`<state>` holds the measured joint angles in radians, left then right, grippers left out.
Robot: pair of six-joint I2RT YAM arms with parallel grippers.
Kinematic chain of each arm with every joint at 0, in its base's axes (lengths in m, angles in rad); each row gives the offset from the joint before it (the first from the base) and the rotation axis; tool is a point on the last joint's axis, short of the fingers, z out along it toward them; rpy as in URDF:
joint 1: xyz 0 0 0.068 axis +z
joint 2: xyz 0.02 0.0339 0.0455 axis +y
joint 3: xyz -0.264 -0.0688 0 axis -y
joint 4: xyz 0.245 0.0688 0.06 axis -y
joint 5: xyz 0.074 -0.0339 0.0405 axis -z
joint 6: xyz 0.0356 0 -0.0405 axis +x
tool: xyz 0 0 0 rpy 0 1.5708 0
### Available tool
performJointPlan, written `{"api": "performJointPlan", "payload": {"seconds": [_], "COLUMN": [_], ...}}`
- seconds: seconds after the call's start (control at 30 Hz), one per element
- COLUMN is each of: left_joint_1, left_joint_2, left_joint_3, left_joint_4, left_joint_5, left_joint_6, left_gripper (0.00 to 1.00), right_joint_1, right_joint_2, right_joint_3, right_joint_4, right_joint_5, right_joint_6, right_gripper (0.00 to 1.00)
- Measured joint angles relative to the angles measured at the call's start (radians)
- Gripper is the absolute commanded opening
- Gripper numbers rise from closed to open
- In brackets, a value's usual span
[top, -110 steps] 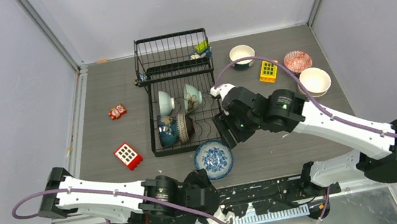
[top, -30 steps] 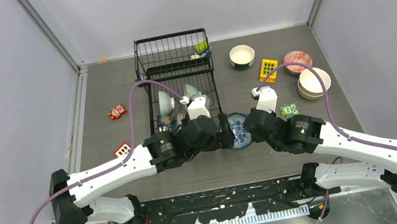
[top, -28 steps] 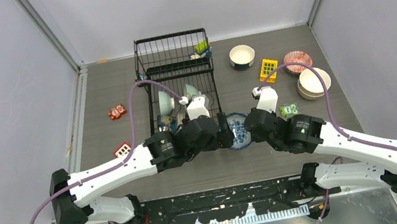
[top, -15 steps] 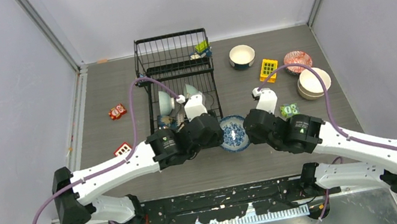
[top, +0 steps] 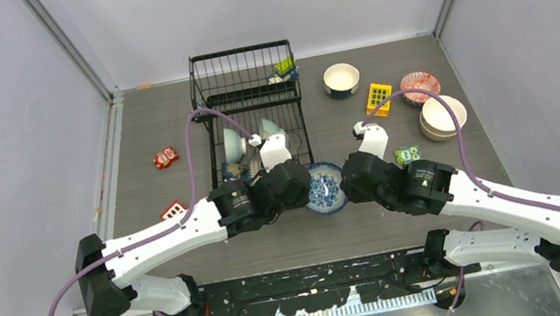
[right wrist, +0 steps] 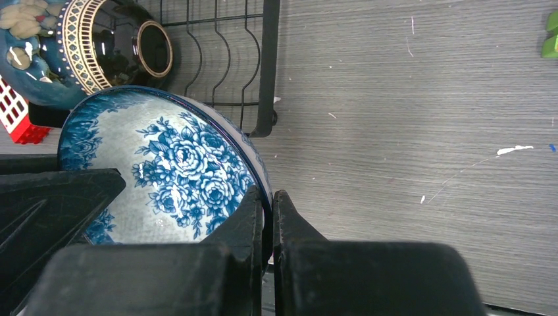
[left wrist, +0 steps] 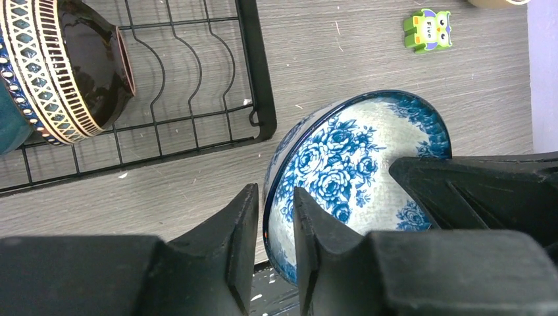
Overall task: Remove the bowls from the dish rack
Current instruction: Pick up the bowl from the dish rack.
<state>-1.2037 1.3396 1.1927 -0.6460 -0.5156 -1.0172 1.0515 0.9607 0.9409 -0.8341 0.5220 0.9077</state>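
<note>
Tabletop (top: 168, 125): grey wood-look, everything sits on it.
Rack (top: 245, 86): black wire, far middle, raised section at the back.
Left hand (left wrist: 275, 197): fingers either side of the blue bowl's (left wrist: 342, 164) rim with a sliver of gap showing, so honestly can't tell if it's clamped.
Right hand (right wrist: 268, 201): pressed tight on the opposite rim, pinching it.
Blue bowl: out of the rack, held up off the table between the two hands, just off the rack's front right corner.
Still racked: brown bowl (left wrist: 79, 66) on its side next to a teal bowl (right wrist: 26, 39) at the front, pale bowls (top: 234, 141) behind them.
Already out: white bowl (top: 341, 77), red bowl (top: 420, 86) and cream bowl (top: 442, 115), all on the right, well apart from the rack.
Blocks: yellow block (top: 377, 97) beside the red bowl, owl block (left wrist: 428, 29) near the right arm, red blocks (top: 166, 157) left of the rack.
</note>
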Motion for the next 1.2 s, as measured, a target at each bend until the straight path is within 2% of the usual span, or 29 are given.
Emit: {"api": "performJointPlan", "payload": {"seconds": [0.27,0.43,0.5,0.6,0.73,0.8,0.83,0.93,1.0,1.1,1.2], "left_joint_1": [0.003,0.008,0.008,0.008,0.008,0.010,0.010,0.010,0.010,0.011,0.011], "left_joint_2": [0.008,0.014,0.018,0.024,0.027,0.029,0.030,0.031,0.031,0.031,0.031], "left_joint_3": [0.000,0.000,0.000,0.000,-0.001,-0.003,-0.003,-0.004,-0.004,-0.004,-0.004], "left_joint_4": [-0.003,-0.002,-0.002,-0.002,-0.007,-0.006,-0.007,-0.006,-0.006,-0.013,-0.022], "left_joint_5": [0.001,0.004,0.006,0.011,0.011,0.011,0.011,0.011,0.013,0.021,0.025], "left_joint_6": [0.001,0.002,0.003,0.002,0.004,0.004,0.004,0.004,0.004,0.005,0.004], "left_gripper": [0.20,0.29,0.30,0.23,0.02,0.00,0.00,0.00,0.00,0.00,0.00], "right_joint_1": [-0.001,-0.002,-0.002,-0.002,-0.002,-0.002,-0.002,-0.002,-0.002,-0.002,-0.002], "right_joint_2": [0.009,0.011,0.011,0.011,0.011,0.011,0.011,0.011,0.011,0.019,0.038], "right_joint_3": [0.005,0.007,0.011,0.021,0.027,0.028,0.029,0.029,0.033,0.054,0.084], "right_joint_4": [-0.003,-0.003,-0.004,-0.003,-0.008,-0.005,-0.005,-0.007,-0.007,-0.005,-0.006], "right_joint_5": [-0.008,-0.013,-0.017,-0.019,-0.018,-0.016,-0.016,-0.016,-0.018,-0.016,-0.011], "right_joint_6": [0.007,0.008,0.008,0.008,0.008,0.008,0.008,0.006,0.001,-0.014,-0.033], "right_gripper": [0.01,0.01,0.01,0.01,0.01,0.01,0.02,0.22,0.31,0.37,0.38]}}
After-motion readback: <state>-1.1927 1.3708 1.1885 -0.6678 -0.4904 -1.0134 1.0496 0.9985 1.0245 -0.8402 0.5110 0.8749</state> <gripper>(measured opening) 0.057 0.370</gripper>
